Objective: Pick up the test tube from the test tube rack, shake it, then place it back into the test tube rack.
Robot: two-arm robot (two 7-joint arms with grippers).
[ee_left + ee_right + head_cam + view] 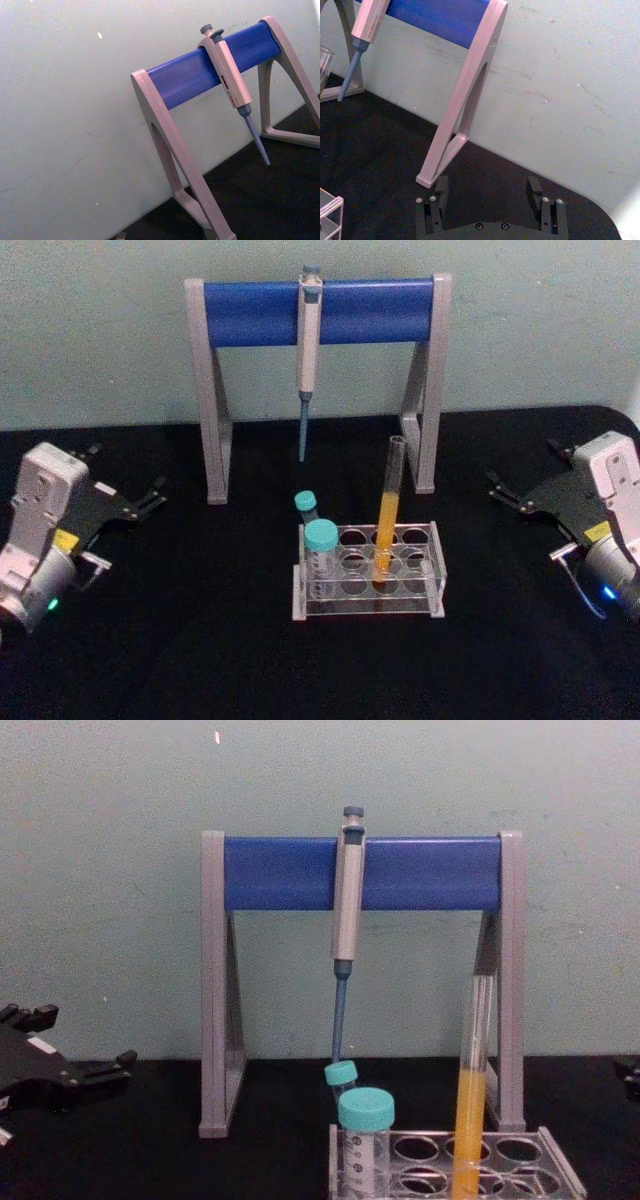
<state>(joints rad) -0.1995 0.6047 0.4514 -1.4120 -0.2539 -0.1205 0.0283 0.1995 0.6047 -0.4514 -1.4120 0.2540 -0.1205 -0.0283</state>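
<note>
The test tube (388,515) stands upright in a middle hole of the clear test tube rack (437,575) at the centre of the black table, with orange-yellow liquid in its lower half. From the side, the test tube (470,1090) rises well above the rack (562,1172). My left gripper (128,472) rests open at the far left, apart from the rack and holding nothing; it also shows as my left gripper (85,1038). My right gripper (525,465) sits open at the far right, likewise empty. In its wrist view, the right gripper (488,187) has its fingers spread wide.
Two teal-capped tubes (320,545) stand in the rack's left holes. Behind the rack is a grey-and-blue stand (320,310) with a pipette (308,350) hanging from its bar. The stand (170,130) and pipette (232,85) face the left wrist. A pale wall lies behind.
</note>
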